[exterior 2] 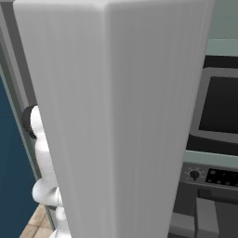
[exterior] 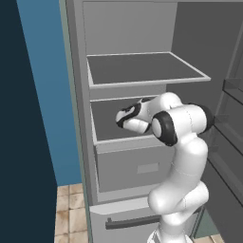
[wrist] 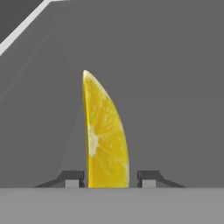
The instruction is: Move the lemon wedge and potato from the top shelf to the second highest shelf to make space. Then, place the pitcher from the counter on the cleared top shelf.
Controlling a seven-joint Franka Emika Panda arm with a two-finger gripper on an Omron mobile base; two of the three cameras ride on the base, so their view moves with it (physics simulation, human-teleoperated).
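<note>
Lemon wedge (wrist: 105, 140) stands upright between the fingertips (wrist: 72, 178) of the pincer (wrist: 111, 178) in the hand view, small gaps either side, jaws apart. From the left base, the arm reaches over the second shelf (exterior: 124, 142), beneath the top shelf (exterior: 142, 69). From the right base, the fridge door (exterior 2: 116, 116) blocks the shelves.

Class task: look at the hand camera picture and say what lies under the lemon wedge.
The lemon wedge stands between the gripper fingertips, over a flat dark grey shelf panel. Its underside, and whether it touches the panel, is hidden behind the light grey band along the picture's bottom.
</note>
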